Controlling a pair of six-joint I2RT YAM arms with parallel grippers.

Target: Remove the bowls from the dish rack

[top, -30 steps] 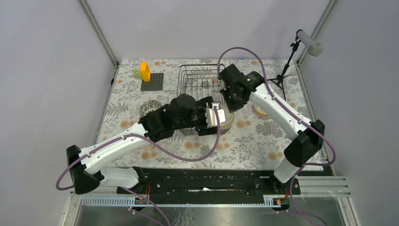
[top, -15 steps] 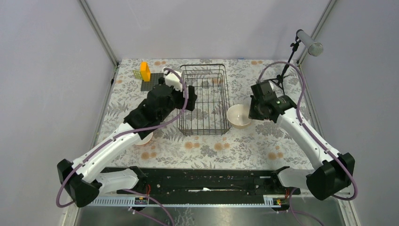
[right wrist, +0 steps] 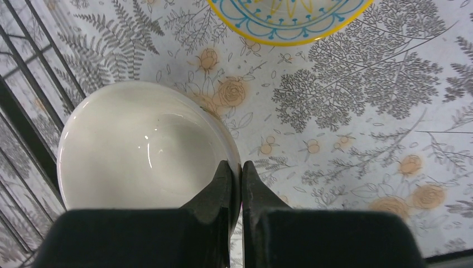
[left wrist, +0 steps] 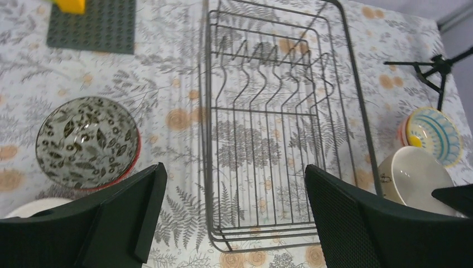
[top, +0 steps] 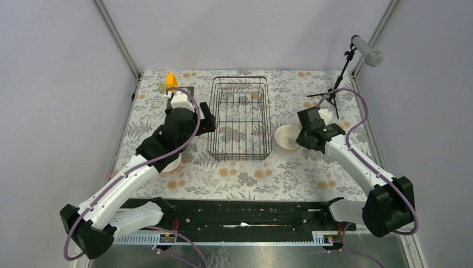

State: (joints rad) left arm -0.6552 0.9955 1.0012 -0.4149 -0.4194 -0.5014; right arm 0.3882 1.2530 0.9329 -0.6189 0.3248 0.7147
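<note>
The dish rack (top: 240,120) looks empty to us. Our right end effector (right wrist: 235,173) is pinched shut on the rim of the cream bowl (right wrist: 139,145), which is still held above the surface (top: 301,167) just beside the rack's right wall. Our left end effector (left wrist: 230,173) hangs wide open to the left of the rack, holding nothing. If we pull away before releasing, the bowl could tip or knock the nearby blue-and-yellow bowl (right wrist: 284,17).
</note>
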